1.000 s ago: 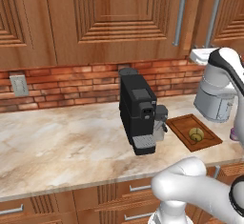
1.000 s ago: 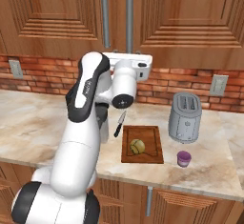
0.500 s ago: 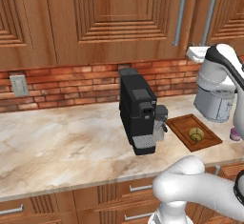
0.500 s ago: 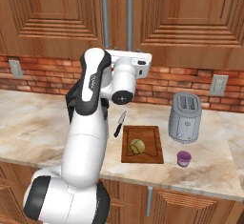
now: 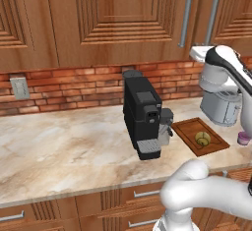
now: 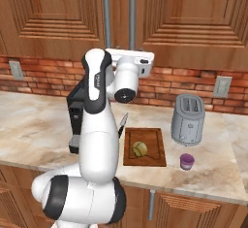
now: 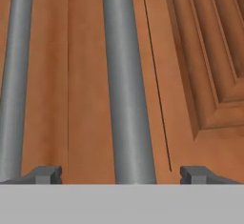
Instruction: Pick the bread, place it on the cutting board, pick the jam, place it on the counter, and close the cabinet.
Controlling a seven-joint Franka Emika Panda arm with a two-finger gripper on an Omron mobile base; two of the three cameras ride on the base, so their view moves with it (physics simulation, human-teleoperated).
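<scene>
- Step in hand, as I judge it: closing the cabinet (image 6: 160,13). Bread (image 6: 139,149) lies on the cutting board (image 6: 156,137); jam (image 6: 187,161) stands on the desk (image 6: 38,120) just right of the board, in front of the toaster (image 6: 188,120). Those two parts look done.
- Right cabinet door still appears slightly ajar in the left base view, seam thin and straight in the hand view. A small gap is left.
- Gripper (image 7: 121,174) is raised at the doors, pointing straight at them. Fingers (image 7: 45,174) stand apart, with the right bar handle (image 7: 125,85) running up between the two tips; nothing is clamped.
- To do it well: press flat and square on the door panel, not on the bar, so the push does not slide off the round handle. Push slowly until the seam is even top to bottom, then back straight out so the fingers do not snag the handle.
- Risk: a skewed push could catch a tip behind the bar.

Count, left to right:
- Wall outlets: one at far left (image 5: 19,87), one at right beyond the toaster (image 6: 222,87); two.
- Coffee machine (image 5: 142,114): one, black, left of the board.
- Knife (image 6: 122,123): one, beside the board's left edge.
- Cutting board: one. Bread: one.
- Bar handles at the door seam: two, left handle (image 7: 16,75) and the right one.
- Toaster: one. Jam jar: one.
</scene>
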